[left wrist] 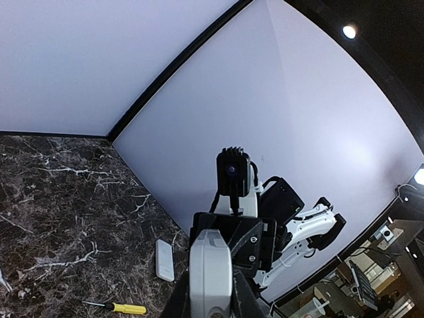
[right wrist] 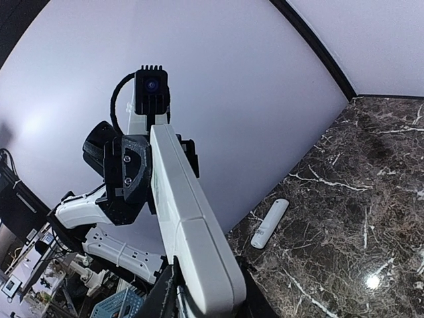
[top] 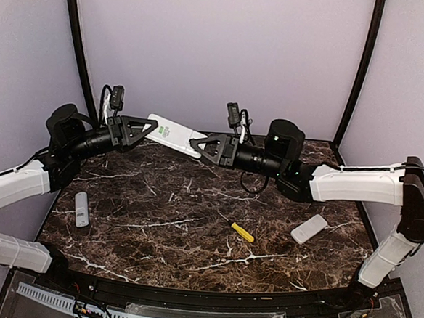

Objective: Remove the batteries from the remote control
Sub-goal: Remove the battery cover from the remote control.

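Observation:
A long white remote [top: 173, 135] is held in the air over the back of the table, between both grippers. My left gripper [top: 150, 129] is shut on its left end and my right gripper [top: 198, 145] is part open around its right end. In the left wrist view the remote [left wrist: 211, 265] runs away from my jaws toward the right gripper. In the right wrist view the remote [right wrist: 185, 218] shows its smooth back with a cover seam. No batteries are in view.
A small white remote [top: 82, 209] lies at the left of the marble table [top: 178, 222], and another white remote [top: 309, 228] lies at the right. A yellow-handled screwdriver [top: 241, 232] lies near the middle. Purple walls close the back.

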Robot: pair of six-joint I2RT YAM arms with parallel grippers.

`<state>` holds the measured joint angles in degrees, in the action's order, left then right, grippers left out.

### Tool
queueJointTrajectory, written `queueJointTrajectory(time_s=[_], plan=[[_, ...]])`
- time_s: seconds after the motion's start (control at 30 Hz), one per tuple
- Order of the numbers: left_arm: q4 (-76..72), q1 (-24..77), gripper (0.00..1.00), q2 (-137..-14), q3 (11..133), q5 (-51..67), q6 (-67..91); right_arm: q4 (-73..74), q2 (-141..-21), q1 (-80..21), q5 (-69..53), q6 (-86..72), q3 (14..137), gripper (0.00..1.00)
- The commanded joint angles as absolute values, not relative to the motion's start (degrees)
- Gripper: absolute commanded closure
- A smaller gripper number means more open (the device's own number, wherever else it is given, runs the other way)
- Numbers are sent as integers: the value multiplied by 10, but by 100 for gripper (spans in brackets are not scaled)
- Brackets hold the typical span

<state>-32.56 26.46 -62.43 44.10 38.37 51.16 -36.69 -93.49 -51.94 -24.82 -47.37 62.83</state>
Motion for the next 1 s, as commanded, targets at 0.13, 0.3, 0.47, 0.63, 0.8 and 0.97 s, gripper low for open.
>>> queueJointTrajectory(time_s=[0.13,0.3,0.47,0.63,0.8,0.97], plan=[[-367,254,100,-615,442,393,531,-330,-912,-508,-203,-469,608,74],[-359,249,100,-610,440,391,527,-329,-911,-505,-202,-473,604,74],[-355,246,100,-608,438,388,525,-327,-911,-505,-203,-474,604,76],[-353,244,100,-606,438,389,525,-329,-913,-504,-209,-475,607,80],[-351,243,100,-606,435,390,525,-331,-919,-504,-224,-477,616,81],[-346,243,100,-606,433,389,518,-336,-919,-504,-231,-482,620,84]])
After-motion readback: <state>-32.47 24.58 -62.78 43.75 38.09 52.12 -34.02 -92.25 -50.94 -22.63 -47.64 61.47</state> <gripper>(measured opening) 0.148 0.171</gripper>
